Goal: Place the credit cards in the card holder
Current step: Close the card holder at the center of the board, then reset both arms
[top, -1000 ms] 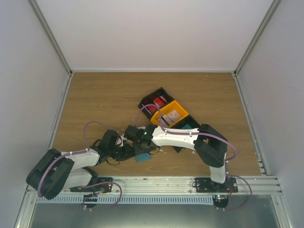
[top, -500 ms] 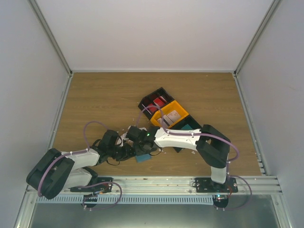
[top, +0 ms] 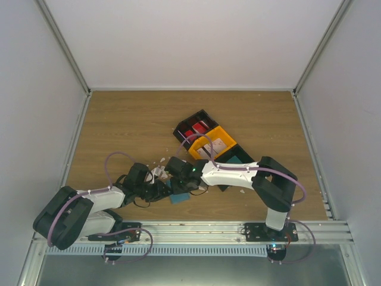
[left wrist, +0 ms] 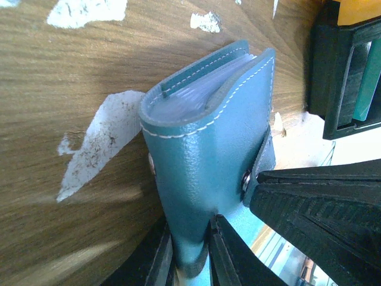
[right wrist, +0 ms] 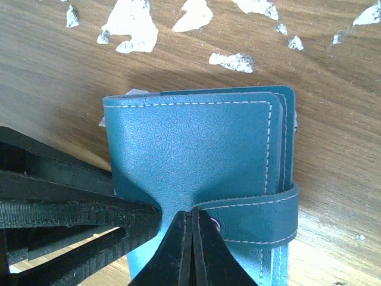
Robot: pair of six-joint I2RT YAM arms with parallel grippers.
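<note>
The teal-blue card holder [top: 178, 198] lies folded shut on the wood near the table's front, between both grippers. My left gripper [left wrist: 191, 233] is shut on one edge of the card holder [left wrist: 208, 149], whose pale pocket slots show at its open end. My right gripper [right wrist: 191, 219] is shut on the end of the holder's snap strap [right wrist: 256, 211], across the closed card holder [right wrist: 190, 155]. Red credit cards [top: 196, 127] stand in a black bin, and a white card [top: 216, 145] lies in the orange bin. No card is in either gripper.
A row of bins, black [top: 184, 126], orange [top: 225, 134] and black with a green-teal block [top: 236, 159], runs diagonally behind the right arm. White chipped patches [right wrist: 132, 24] mark the wood around the holder. Grey walls close in both sides.
The right arm's forearm and elbow have swung to the right, and its gripper has shifted slightly right over the holder. The left arm has stayed put.
</note>
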